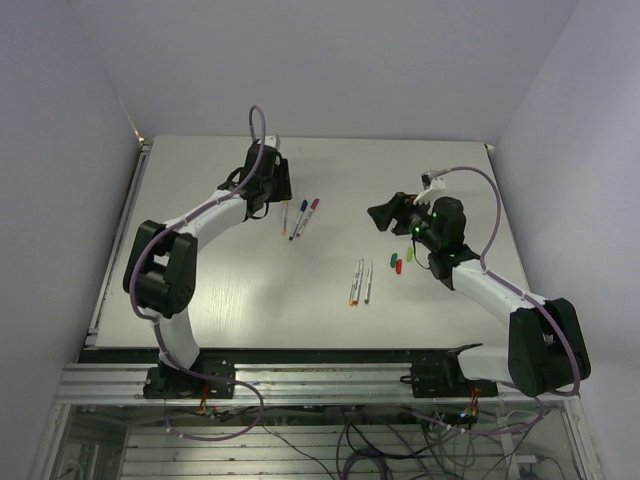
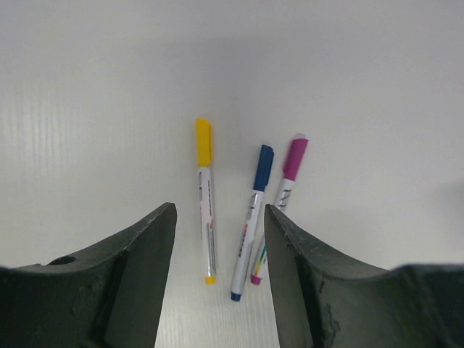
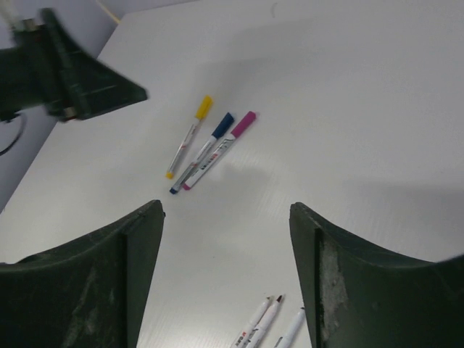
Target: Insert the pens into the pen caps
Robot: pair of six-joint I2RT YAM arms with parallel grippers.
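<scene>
Left wrist view: left jaws wide near three capped pens [image 2: 251, 217] (right jaws wide too).

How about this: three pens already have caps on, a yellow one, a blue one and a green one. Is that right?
Not quite. The three capped pens wear a yellow cap, a blue cap and a magenta cap, not a green one. The left wrist view shows it.
</scene>
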